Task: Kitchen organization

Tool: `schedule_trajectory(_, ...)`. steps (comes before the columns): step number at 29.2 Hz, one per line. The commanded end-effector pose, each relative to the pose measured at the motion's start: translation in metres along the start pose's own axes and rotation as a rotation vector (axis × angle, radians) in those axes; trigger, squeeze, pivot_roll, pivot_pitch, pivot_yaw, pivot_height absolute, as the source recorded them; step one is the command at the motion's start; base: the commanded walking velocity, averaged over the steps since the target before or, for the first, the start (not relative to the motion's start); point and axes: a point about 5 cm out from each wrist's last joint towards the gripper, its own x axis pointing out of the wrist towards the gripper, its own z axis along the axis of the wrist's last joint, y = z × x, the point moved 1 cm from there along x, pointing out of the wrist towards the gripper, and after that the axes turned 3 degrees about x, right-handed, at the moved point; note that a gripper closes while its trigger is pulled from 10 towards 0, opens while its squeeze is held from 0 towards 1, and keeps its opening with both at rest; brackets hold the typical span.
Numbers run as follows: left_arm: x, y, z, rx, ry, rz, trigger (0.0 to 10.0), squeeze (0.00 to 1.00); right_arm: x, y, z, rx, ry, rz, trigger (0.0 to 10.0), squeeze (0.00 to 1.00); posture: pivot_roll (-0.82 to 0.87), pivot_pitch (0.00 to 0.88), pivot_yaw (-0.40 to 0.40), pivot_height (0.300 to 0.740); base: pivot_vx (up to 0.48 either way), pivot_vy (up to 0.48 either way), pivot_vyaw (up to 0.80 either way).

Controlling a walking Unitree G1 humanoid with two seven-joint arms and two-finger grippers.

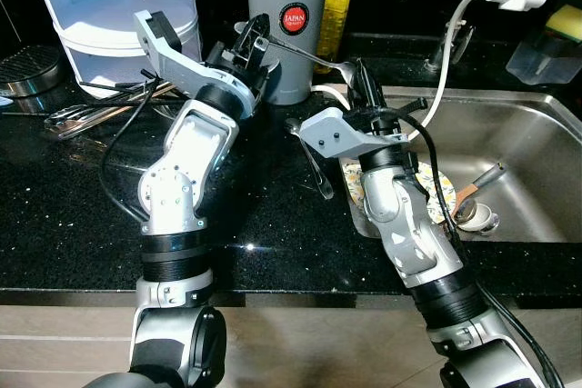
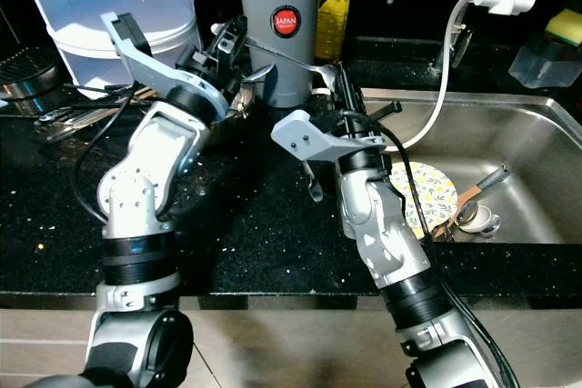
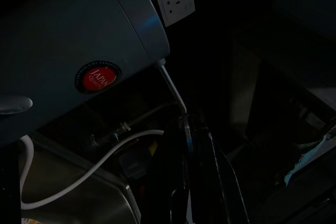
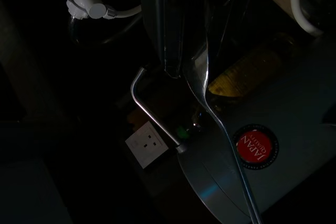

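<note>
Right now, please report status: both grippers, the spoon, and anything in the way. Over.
Left gripper shut on spoon handle. Right gripper at spoon bowl, grip unclear. Spoon raised above counter, spanning both. Grey canister close behind; sink to the right.

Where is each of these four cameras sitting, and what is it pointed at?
Left eye view, on the head: looks down at the black counter and sink; both silver arms show.
Right eye view: the same scene, shifted slightly.
Left wrist view: looks along the left tool at the grey canister.
Right wrist view: looks along the right tool at that canister.
Both wrist views share its red label.
</note>
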Motion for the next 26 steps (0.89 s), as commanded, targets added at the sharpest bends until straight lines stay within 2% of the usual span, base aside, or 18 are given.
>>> schedule_trajectory(1, 0.001, 0.001, -0.015, -0.060, 0.023, 0.007, 10.0, 0.00, 0.001, -0.001, 0.004, 0.027, -0.024, -0.004, 0.0, 0.00, 0.09, 0.000, -0.035, 0.740, 0.000, 0.000, 0.00)
schedule_trajectory(4, 0.001, 0.001, -0.015, -0.054, 0.026, 0.010, 10.0, 0.00, 0.000, 0.000, 0.005, 0.028, -0.025, -0.004, 0.0, 0.00, 0.09, 0.000, -0.035, 0.740, 0.000, 0.000, 0.00)
schedule_trajectory(7, 0.002, 0.001, -0.015, 0.008, 0.035, 0.028, 10.0, 0.00, 0.000, 0.000, 0.004, 0.024, -0.023, -0.001, 0.1, 0.00, 0.09, 0.000, -0.035, 0.740, 0.000, 0.000, 0.00)
schedule_trajectory(8, 0.003, 0.003, -0.014, 0.015, 0.033, 0.043, 10.0, 0.00, 0.000, 0.001, 0.003, 0.024, -0.019, 0.001, 10.0, 0.00, 0.09, 0.000, -0.035, 0.740, 0.000, 0.000, 0.00)
schedule_trajectory(9, 0.003, 0.005, -0.014, 0.029, 0.031, 0.058, 10.0, 1.00, 0.000, 0.001, 0.003, 0.024, -0.017, 0.003, 10.0, 0.00, 0.09, 0.000, -0.035, 0.740, 0.000, 0.000, 0.00)
schedule_trajectory(12, 0.001, -0.004, -0.013, 0.081, 0.039, -0.019, 10.0, 1.00, -0.001, 0.002, 0.001, 0.025, -0.007, 0.006, 10.0, 0.00, 0.09, 0.000, -0.034, 0.740, 0.000, 0.000, 0.00)
schedule_trajectory(14, 0.001, -0.005, -0.013, 0.121, 0.059, -0.014, 10.0, 1.00, -0.001, 0.001, 0.000, 0.024, -0.001, 0.002, 10.0, 0.00, 0.09, 0.000, -0.034, 0.740, 0.000, 0.000, 0.00)
schedule_trajectory(15, -0.002, -0.003, -0.012, 0.128, 0.062, -0.011, 10.0, 0.22, -0.001, 0.000, -0.002, 0.021, 0.007, -0.004, 10.0, 0.00, 0.09, 0.000, -0.032, 0.740, 0.000, 0.000, 0.00)
schedule_trajectory(18, -0.003, -0.002, -0.011, 0.130, 0.063, -0.011, 10.0, 0.22, -0.001, -0.001, -0.003, 0.020, 0.012, -0.009, 10.0, 0.00, 0.09, 0.000, -0.032, 0.740, 0.000, 0.000, 0.00)
schedule_trajectory(19, -0.007, -0.002, -0.011, 0.154, 0.069, -0.022, 10.0, 0.00, -0.001, -0.002, -0.007, 0.017, 0.029, -0.014, 10.0, 0.00, 0.09, 0.000, -0.033, 0.740, 0.000, 0.000, 0.00)
schedule_trajectory(20, -0.011, -0.004, -0.012, 0.199, 0.090, -0.049, 10.0, 0.00, -0.002, -0.003, -0.012, 0.007, 0.051, -0.013, 10.0, 0.00, 0.09, 0.000, -0.033, 0.740, 0.000, 0.000, 0.00)
schedule_trajectory(21, -0.011, -0.004, -0.012, 0.199, 0.090, -0.049, 10.0, 0.00, -0.002, -0.003, -0.012, 0.007, 0.051, -0.013, 10.0, 0.00, 0.09, 0.000, -0.033, 0.740, 0.000, 0.000, 0.00)
schedule_trajectory(23, -0.027, -0.006, -0.018, 0.316, 0.184, -0.109, 10.0, 0.00, -0.003, -0.007, -0.030, -0.024, 0.117, -0.008, 10.0, 0.00, 0.10, 0.000, -0.035, 0.740, 0.000, 0.000, 0.00)
schedule_trajectory(24, -0.027, -0.006, -0.018, 0.316, 0.184, -0.109, 10.0, 0.00, -0.003, -0.007, -0.030, -0.024, 0.117, -0.008, 10.0, 0.00, 0.10, 0.000, -0.035, 0.740, 0.000, 0.000, 0.00)
schedule_trajectory(26, -0.040, -0.002, -0.027, 0.396, 0.290, -0.134, 10.0, 0.00, -0.003, -0.009, -0.042, -0.048, 0.160, 0.014, 10.0, 0.00, 0.10, 0.000, -0.035, 0.740, 0.000, 0.000, 0.00)
